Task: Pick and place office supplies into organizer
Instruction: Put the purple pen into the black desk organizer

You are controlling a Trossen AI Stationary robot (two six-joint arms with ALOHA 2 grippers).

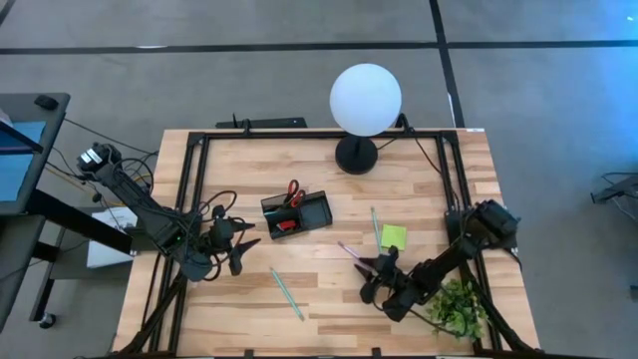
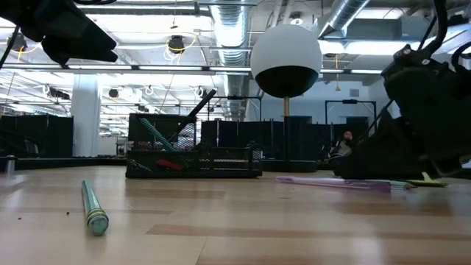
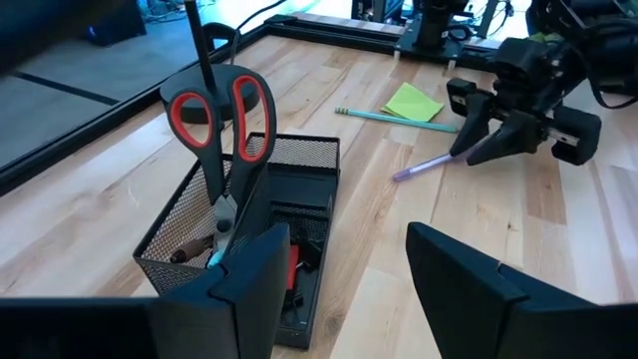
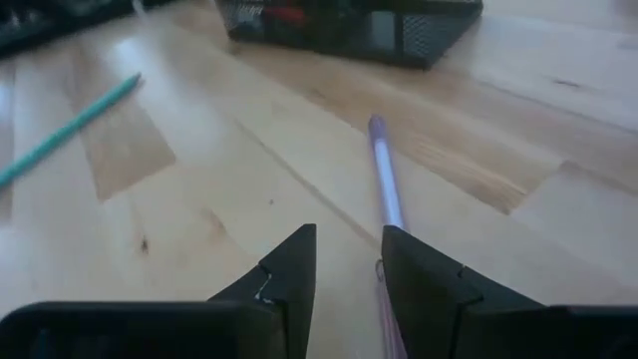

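Observation:
The black mesh organizer (image 1: pixel 311 215) sits mid-table with red-handled scissors (image 3: pixel 217 118) standing handles-up in its cup. A purple pen (image 4: pixel 383 175) lies flat on the wood in front of my right gripper (image 4: pixel 349 254). That gripper is open and low over the pen's end, its fingers pointing along the pen. A lime sticky pad (image 1: pixel 393 236) and a teal pen (image 1: pixel 376 225) lie on the table beyond it. Another teal pen (image 1: pixel 287 293) lies nearer the front edge. My left gripper (image 3: pixel 344 259) is open and hovers left of the organizer. My right gripper has the purple pen's end (image 4: pixel 382 271) running along the inner edge of one finger (image 4: pixel 419 274). I cannot tell whether that finger touches the pen. The fingers slant down and lie along the pen, which rests flat on the table.
A white globe lamp (image 1: pixel 365 100) stands at the far edge. A green plant (image 1: pixel 459 309) sits by the right arm near the front right corner. A black bar-shaped device (image 1: pixel 269 123) lies past the far edge. Bare wood shows between the organizer and the front edge.

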